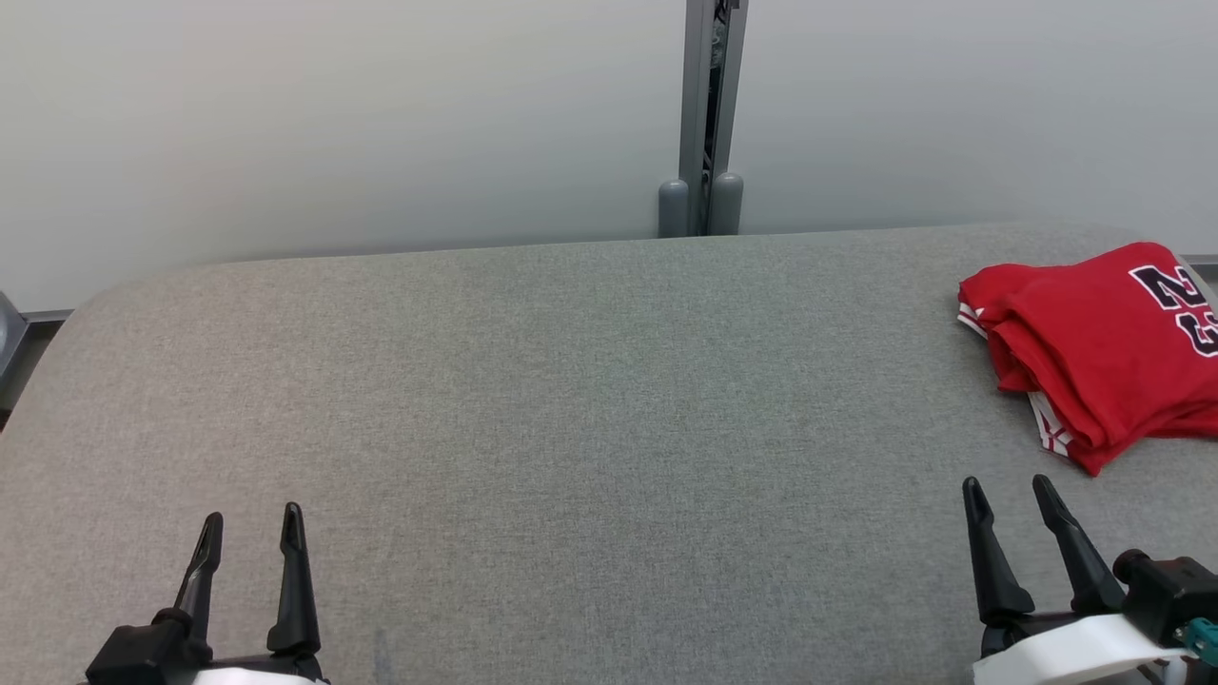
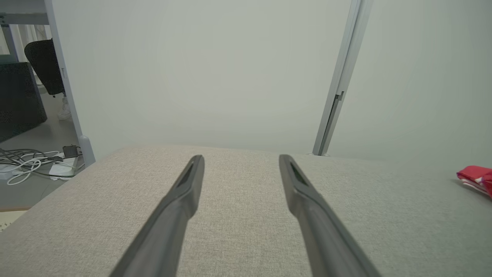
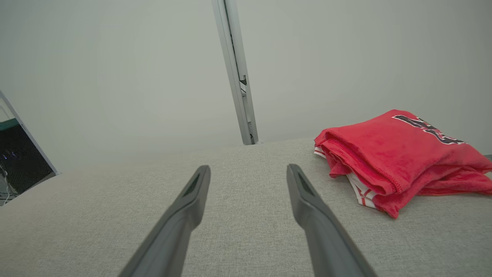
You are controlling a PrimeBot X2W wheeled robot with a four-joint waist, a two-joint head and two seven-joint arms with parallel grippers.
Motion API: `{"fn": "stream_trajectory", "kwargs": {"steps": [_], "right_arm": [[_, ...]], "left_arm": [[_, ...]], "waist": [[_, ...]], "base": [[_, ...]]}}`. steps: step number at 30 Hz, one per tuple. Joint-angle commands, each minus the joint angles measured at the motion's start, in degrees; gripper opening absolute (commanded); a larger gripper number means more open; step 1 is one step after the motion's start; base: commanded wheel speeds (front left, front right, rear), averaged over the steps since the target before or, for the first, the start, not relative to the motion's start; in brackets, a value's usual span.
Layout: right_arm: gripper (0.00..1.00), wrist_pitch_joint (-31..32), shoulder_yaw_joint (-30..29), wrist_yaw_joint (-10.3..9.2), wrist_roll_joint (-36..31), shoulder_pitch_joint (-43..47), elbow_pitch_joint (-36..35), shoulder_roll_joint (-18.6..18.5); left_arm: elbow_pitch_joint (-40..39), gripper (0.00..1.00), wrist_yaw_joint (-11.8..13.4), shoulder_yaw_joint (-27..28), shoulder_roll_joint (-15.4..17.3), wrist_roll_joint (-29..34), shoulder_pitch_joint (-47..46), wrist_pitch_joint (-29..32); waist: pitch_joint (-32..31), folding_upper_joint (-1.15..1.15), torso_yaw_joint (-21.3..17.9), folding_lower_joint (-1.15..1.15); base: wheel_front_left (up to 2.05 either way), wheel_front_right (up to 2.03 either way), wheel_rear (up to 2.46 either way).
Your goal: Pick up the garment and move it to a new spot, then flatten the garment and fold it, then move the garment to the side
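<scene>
The garment [image 1: 1104,342] is a red jersey with dark numbers and white striped trim, folded into a thick stack at the far right of the grey fabric surface [image 1: 571,400]. The right wrist view has the garment [image 3: 396,157] ahead and to the right, and the left wrist view catches a red corner of the garment [image 2: 476,177] at its right edge. My right gripper [image 1: 1009,487] stands open near the front right, a short way in front of the garment and apart from it. At the front left my left gripper [image 1: 251,523] is open over bare fabric, nothing between its fingers.
A pale partition wall with a grey upright post [image 1: 706,124] runs along the far edge of the surface. In the left wrist view, cables and a power strip [image 2: 34,165] lie on the floor beyond the surface's left edge, near a dark chair [image 2: 44,65].
</scene>
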Motion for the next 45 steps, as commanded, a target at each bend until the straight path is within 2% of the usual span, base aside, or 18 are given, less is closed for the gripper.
{"fn": "stream_trajectory", "kwargs": {"steps": [1, 14, 15, 19, 45], "right_arm": [[1.0, -0.28, 0.21, 0.0, -0.24, 0.54, 0.18, -0.03], [1.0, -0.28, 0.56, 0.01, -0.26, -0.06, 0.49, 0.19], [0.0, 0.01, 0.63, 0.0, -0.27, -0.02, 0.49, 0.34], [0.0, 0.41, 1.1, 0.0, 0.39, 1.44, 2.69, 1.26], [0.0, 7.27, -2.34, 0.0, 24.23, -1.14, 1.78, 1.98]], "left_arm": [[0.28, 1.0, -0.28, 0.34, 0.17, 0.34, -0.47, -0.24], [1.54, 1.0, -0.32, 0.12, 0.16, 1.15, -0.7, -0.24], [1.6, 0.0, -0.45, 0.09, -0.01, 0.59, -0.06, 0.02], [4.43, 0.0, -0.48, 0.12, -0.78, -0.13, 0.6, 0.68], [4.98, 0.0, -2.3, 0.79, -0.43, -26.1, -3.57, 7.37]], "waist": [[-0.18, 0.0, 0.12, 0.0], [-0.17, 0.0, 0.27, 0.0], [-0.17, 0.0, 0.27, 0.0], [-0.16, 0.0, 0.28, 0.0], [0.09, 0.0, 0.32, 0.0]], "base": [[0.0, 0.0, 0.0], [0.0, 0.0, 0.0], [0.0, 0.0, 0.0], [0.0, 0.0, 0.0], [0.0, 0.0, 0.0]]}}
